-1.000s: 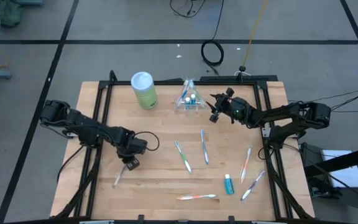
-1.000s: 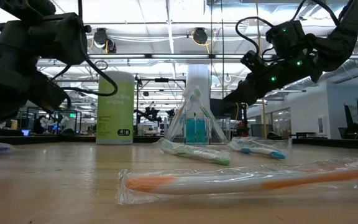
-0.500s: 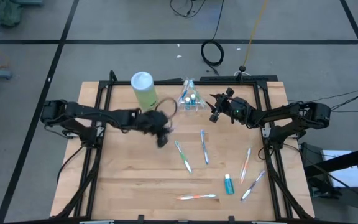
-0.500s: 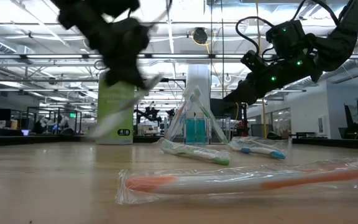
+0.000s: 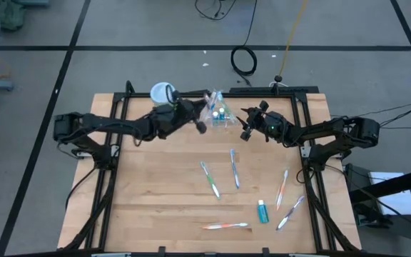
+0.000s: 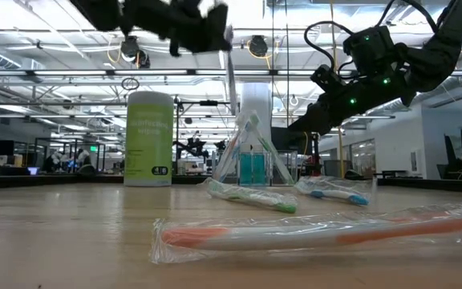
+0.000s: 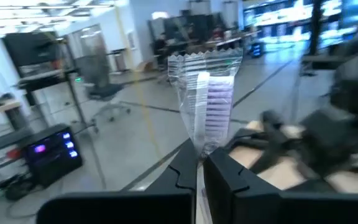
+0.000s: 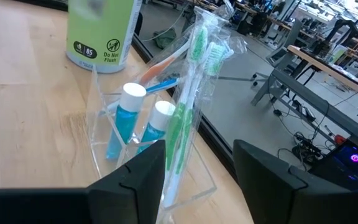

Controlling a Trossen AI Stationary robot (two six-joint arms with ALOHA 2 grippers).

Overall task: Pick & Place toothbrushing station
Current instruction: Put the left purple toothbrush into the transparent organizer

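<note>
My left gripper is high above the table's far middle, shut on a slim toothbrush in a clear wrapper, beside a clear stand. The stand holds two blue tubes and green, orange and blue toothbrushes. My right gripper is open and empty just right of the stand; in the right wrist view its fingers frame the stand without touching it. Several wrapped toothbrushes and a blue tube lie flat on the table. My left gripper pinches the wrapped toothbrush between its two fingers, on the handle just below the head. The bristle head and the wrapper's crimped end stick out past the fingertips. The rest of the handle is hidden by the fingers. The toothbrush is lifted clear of the table.
A green wipes canister stands at the far left of the stand, partly under my left arm in the high view. An orange wrapped toothbrush lies nearest the front edge. The near left of the wooden table holds nothing.
My left gripper has gone up from the near left of the table and swung fast toward the far edge and right, to the clear stand. It carries the wrapped toothbrush, lifted clear of the table. My right arm has kept still.
</note>
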